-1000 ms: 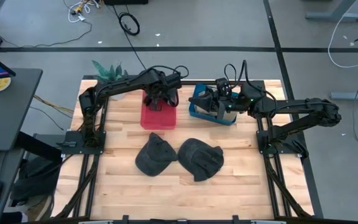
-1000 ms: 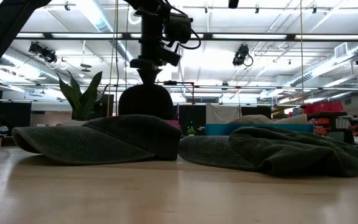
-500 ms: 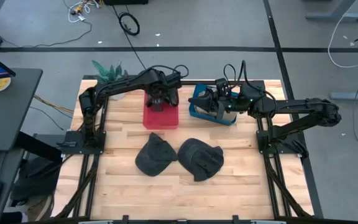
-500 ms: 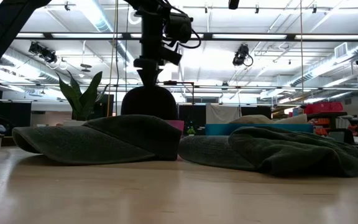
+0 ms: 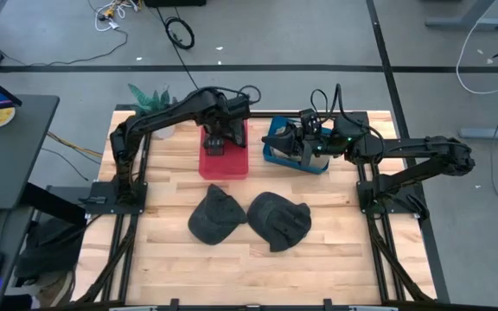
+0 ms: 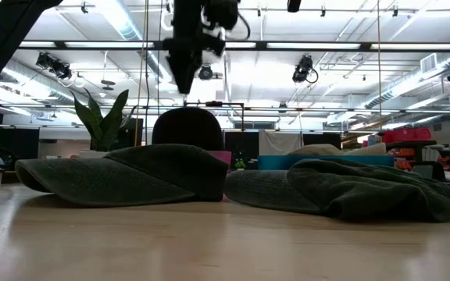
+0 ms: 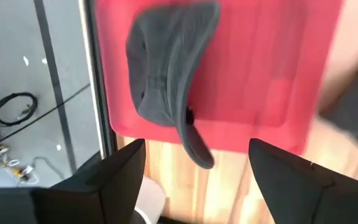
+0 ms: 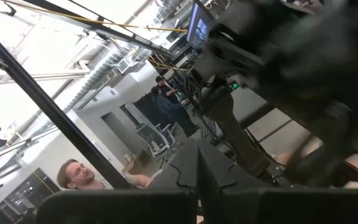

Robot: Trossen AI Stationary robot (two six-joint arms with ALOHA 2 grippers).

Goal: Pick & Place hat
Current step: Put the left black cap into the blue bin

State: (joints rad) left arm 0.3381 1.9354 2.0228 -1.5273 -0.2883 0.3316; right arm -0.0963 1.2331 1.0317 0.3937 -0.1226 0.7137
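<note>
Three hats show from above: one in the red bin (image 5: 223,161) under the left gripper (image 5: 215,138), and two on the table (image 5: 335,250), a left hat (image 5: 211,216) and a right hat (image 5: 278,219), touching each other. The right gripper (image 5: 305,143) hangs over the blue bin (image 5: 277,152), its fingers shut; whether that bin holds anything, I cannot tell.

At table height, the two loose hats fill the foreground, with the binned hat (image 6: 188,127) rising dark behind them and the left arm lifted clear above it.

Looking past the left wrist, the fingers (image 7: 291,174) are spread wide and empty, with the grey hat lying in the red bin, its brim overhanging the edge.

The right wrist camera shows the shut right fingers, a robot arm, the room and a person.

I'd judge one hat placed and two left to pick.
</note>
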